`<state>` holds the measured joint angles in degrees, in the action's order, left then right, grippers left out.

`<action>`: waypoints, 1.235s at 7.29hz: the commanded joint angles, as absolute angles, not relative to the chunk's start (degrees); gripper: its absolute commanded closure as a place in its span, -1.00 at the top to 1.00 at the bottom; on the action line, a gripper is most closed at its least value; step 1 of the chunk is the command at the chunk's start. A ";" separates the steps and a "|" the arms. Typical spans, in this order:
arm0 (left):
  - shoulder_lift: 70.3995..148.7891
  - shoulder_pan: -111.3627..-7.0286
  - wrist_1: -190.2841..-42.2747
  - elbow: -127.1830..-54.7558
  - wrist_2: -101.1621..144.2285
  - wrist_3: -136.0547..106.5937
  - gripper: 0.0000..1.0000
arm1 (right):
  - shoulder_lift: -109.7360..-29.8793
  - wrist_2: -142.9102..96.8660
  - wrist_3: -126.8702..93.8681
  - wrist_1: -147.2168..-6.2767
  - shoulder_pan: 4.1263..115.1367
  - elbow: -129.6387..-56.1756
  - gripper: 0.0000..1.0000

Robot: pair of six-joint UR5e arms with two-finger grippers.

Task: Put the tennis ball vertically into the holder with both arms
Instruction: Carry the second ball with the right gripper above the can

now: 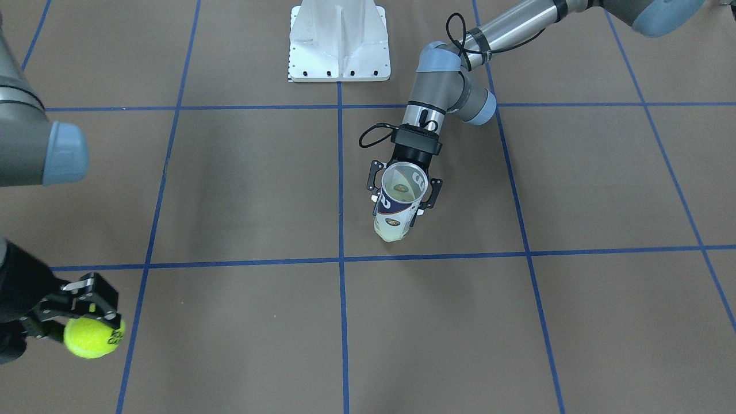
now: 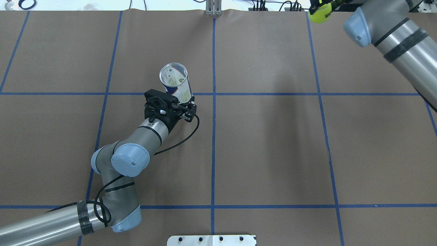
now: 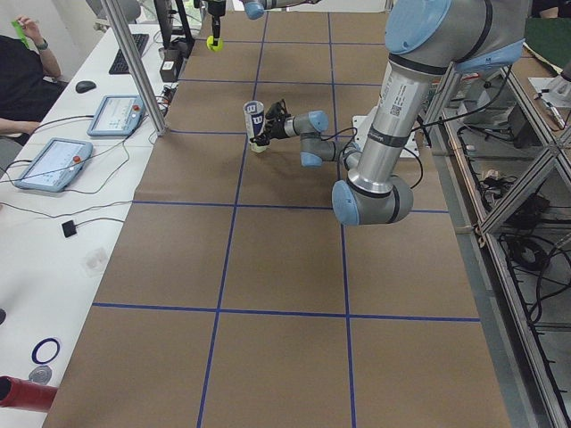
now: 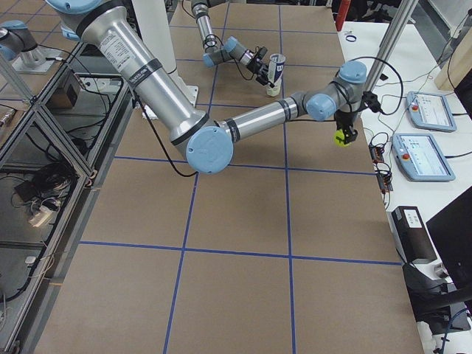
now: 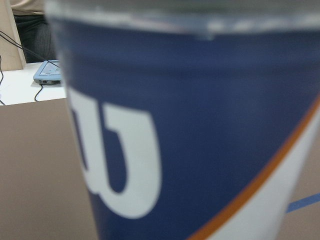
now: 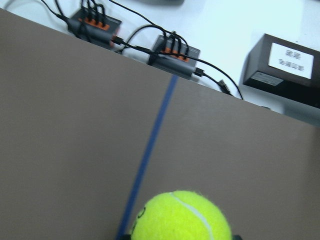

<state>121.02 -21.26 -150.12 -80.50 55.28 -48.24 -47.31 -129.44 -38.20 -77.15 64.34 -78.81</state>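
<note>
left black two-finger gripper (image 1: 405,191): fingers clamped on opposite sides of the clear plastic cylindrical can (image 1: 397,210) with navy-and-white label. can upright, open mouth up, near the middle of the brown table (image 1: 517,333) with blue grid lines. right black two-finger gripper (image 1: 95,329): fingers closed on the yellow-green felt tennis ball (image 1: 91,340), near the table's edge farthest from the robot, well apart from the can.

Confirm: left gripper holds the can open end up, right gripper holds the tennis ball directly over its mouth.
Wrong: the tennis ball in the right gripper is far aside, near the table's far edge, per the overhead exterior view. The left gripper does hold the can open end up.
</note>
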 commanded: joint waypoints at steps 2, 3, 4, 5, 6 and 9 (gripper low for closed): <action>121.03 -21.09 -150.12 -80.33 55.28 -48.16 0.53 | -35.20 -129.73 -73.68 -79.01 51.80 -86.40 -1.00; 121.11 -21.01 -150.12 -80.25 55.20 -48.16 0.53 | -32.02 -129.20 -75.48 -81.28 49.59 -86.31 -1.00; 121.11 -20.92 -150.12 -80.24 55.20 -48.16 0.53 | -30.60 -127.81 -75.50 -82.69 46.96 -86.22 -1.00; 121.11 -20.92 -150.12 -80.24 55.11 -48.16 0.53 | -30.50 -124.75 -75.50 -82.97 44.15 -86.13 -1.00; 121.11 -20.83 -150.12 -80.24 55.11 -48.16 0.53 | -30.50 -122.89 -75.50 -83.06 42.47 -85.61 -1.00; 121.03 -20.92 -150.12 -80.24 55.11 -48.16 0.53 | -28.31 -116.81 -75.59 -82.97 38.94 -82.71 -1.00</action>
<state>121.08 -20.84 -150.12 -80.24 55.11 -48.16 -29.17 -118.15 -75.57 -82.96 39.68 -83.93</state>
